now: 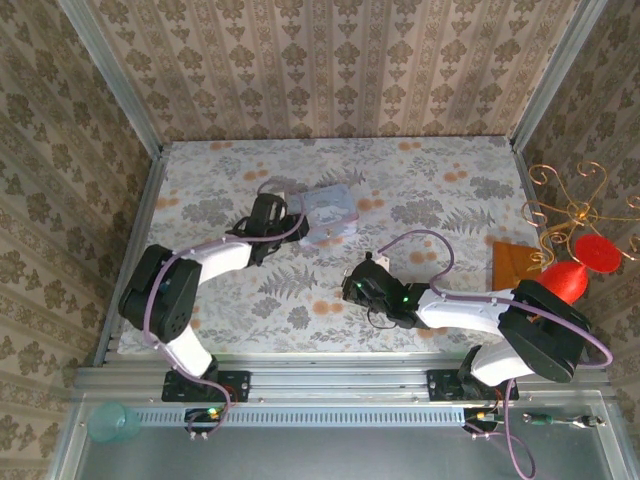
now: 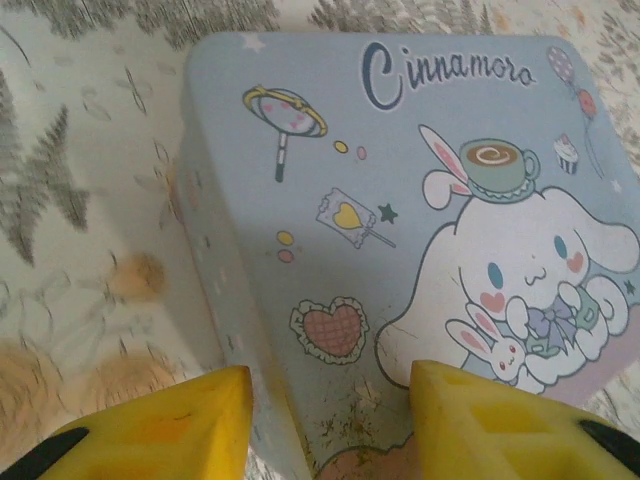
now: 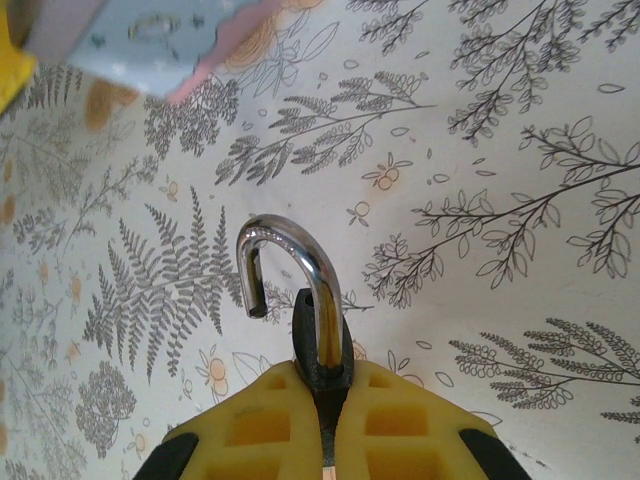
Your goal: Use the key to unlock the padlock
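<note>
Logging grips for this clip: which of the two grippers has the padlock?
The right gripper: its jaws pinch the dark padlock, shackle swung open. The left gripper is at the blue tin.

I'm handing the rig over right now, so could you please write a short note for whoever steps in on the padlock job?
Right gripper: shut on the padlock, with the dark body pinched in its jaws.
Left gripper: jaws apart, astride the near edge of the pale blue Cinnamoroll tin. It does not clamp the tin.
Done: the free end of the shackle stands out of the body, so the padlock looks unlocked. It is held apart from the tin.
Left: I cannot tell where the key is; the right jaws may hide it. Find it, then probably set the padlock down.
</note>
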### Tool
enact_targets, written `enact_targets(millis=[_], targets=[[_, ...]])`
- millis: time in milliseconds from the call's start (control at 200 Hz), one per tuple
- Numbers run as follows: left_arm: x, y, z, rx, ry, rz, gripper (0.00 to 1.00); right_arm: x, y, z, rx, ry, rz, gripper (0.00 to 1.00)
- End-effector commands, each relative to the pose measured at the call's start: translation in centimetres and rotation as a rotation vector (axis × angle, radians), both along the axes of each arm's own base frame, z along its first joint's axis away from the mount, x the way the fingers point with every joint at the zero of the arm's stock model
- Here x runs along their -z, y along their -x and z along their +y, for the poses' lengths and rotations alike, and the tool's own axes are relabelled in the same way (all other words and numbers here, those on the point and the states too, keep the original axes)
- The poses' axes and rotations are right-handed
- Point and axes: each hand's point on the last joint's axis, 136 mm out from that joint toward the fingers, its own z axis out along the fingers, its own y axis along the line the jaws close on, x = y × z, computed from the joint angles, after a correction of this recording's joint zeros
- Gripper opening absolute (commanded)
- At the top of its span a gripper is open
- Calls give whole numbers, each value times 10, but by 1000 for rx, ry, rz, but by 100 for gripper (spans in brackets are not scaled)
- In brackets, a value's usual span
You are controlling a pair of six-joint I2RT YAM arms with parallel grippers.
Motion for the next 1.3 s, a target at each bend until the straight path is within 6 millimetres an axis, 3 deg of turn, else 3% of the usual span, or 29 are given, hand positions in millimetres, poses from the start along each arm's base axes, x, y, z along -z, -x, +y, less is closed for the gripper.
enact_targets(millis=[0,160,280,480,530,745,875,1130,1295], targets=[[15,-17,18,-18,-94,35,46,-5,8,-1,-52,18,-4,3],[3,-53,22,-18,-97,37,47,-4,15,0,-88,30,0,3],[-19,-56,19,3,-102,22,50,-1,19,1,-119,40,12,4],[-58,-36,38,2,-111,-19,57,8,24,3,-156,65,36,7],[-65,-28,43,9,-89,-25,71,9,24,3,-167,80,37,8],[-96,14,65,20,-48,-144,83,27,29,4,-220,144,83,10],[-95,39,79,-2,-45,-204,99,37,31,11,-248,152,113,14],[-64,92,101,-9,-53,-212,100,54,32,7,-241,160,160,20],[-54,105,119,-42,-125,-256,100,56,29,-1,-229,177,170,22]])
